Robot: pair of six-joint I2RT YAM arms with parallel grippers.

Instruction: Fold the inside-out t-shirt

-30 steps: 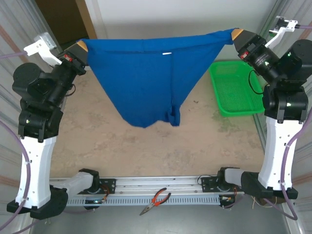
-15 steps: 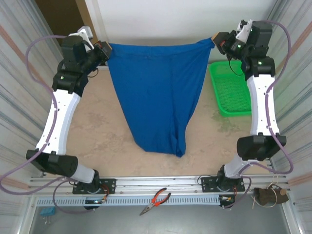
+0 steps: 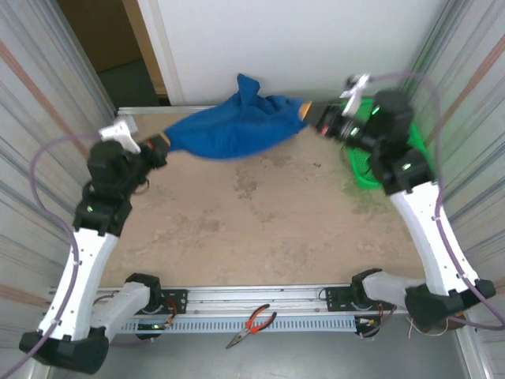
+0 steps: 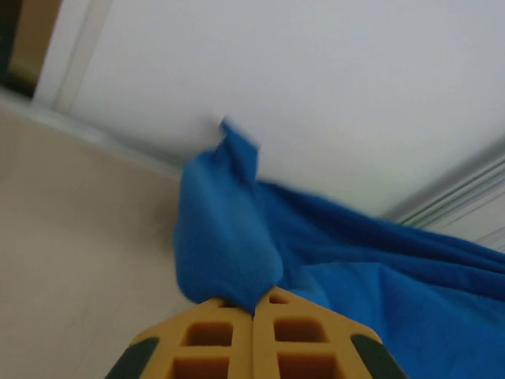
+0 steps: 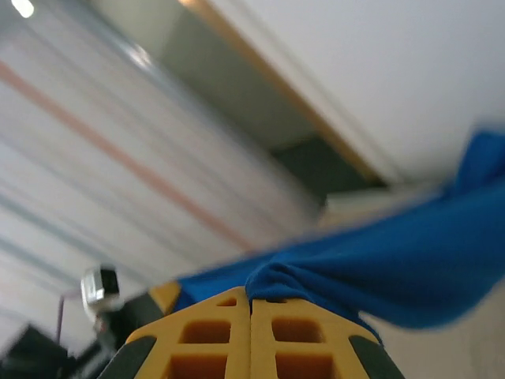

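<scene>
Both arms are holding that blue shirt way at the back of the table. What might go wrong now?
1. The t-shirt is bunched between the left gripper and right gripper, so it may land crumpled, not flat.
2. Each gripper pinches little cloth; a tug might free it.
3. A flap rises against the white wall and may fold wrongly.

The inside-out t-shirt (image 3: 229,133) no longer hangs spread like a curtain; it is now bunched low over the far edge of the table (image 3: 260,225), one end flicked up against the white wall (image 3: 260,39); the left gripper (image 3: 161,142) and right gripper (image 3: 307,111) have dropped and drawn closer together.
</scene>
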